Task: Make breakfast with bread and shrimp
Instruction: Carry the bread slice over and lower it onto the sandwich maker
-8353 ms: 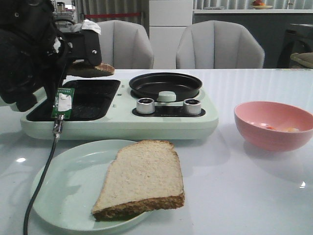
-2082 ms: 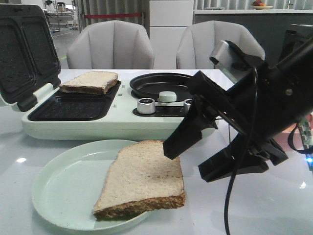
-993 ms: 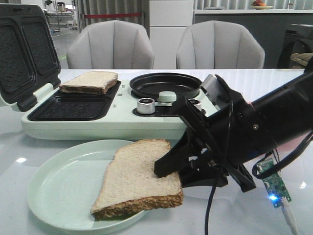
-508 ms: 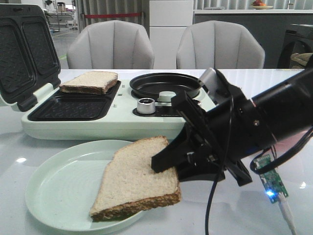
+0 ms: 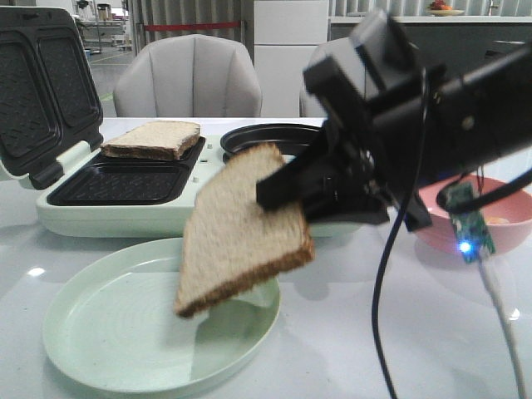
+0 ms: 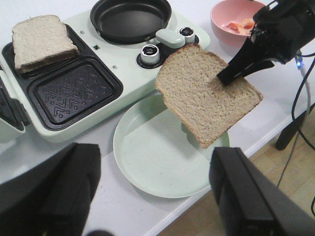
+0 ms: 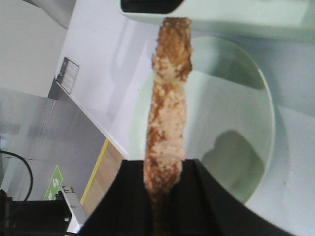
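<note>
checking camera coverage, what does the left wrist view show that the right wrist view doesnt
Only the left wrist view shows the second bread slice in the sandwich maker's far well, the frying pan, the knobs, and the pink bowl with orange pieces inside. Only the right wrist view shows the lifted slice's crust edge-on between the right gripper's jaws. Both show the lifted slice above the pale green plate.
</note>
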Robot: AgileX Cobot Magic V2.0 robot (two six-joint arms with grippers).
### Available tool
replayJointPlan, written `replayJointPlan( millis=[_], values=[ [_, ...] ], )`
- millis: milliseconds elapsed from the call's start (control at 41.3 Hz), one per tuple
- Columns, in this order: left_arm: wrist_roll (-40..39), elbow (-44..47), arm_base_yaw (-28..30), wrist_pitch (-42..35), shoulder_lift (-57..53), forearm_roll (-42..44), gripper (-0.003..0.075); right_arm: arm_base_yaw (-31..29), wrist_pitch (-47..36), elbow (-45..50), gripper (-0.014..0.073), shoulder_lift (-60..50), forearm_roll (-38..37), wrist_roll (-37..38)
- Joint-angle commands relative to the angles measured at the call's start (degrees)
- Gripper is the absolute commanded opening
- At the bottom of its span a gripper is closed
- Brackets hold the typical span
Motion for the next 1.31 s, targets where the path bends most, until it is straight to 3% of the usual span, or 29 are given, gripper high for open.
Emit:
replayJointPlan(
  millis=[0, 315, 872, 1283],
  values=[
    [-0.2, -1.6, -0.3, -4.4, -0.1, -1.2, 0.0521, -0.1, 4.4, -2.2, 0.0094, -5.2, 2.1, -0.9],
    [-0.2, -1.6, -0.3, -4.6, -0.1, -1.2, 0.0521, 2.3, 1.6, -13.4, 0.0094, -3.1, 4.4, 1.9],
    [-0.2, -1.6, -0.3, -4.6, -0.1, -1.2, 0.0521, 9.2, -5.3, -42.7, 0.0094, 18.6, 5.1, 10.9],
    [-0.2, -1.6, -0.3, -4.7, -0.1, -1.2, 0.0521, 11.1, -8.3, -53.1, 0.0094, 28.1, 4.9, 14.7]
  ],
)
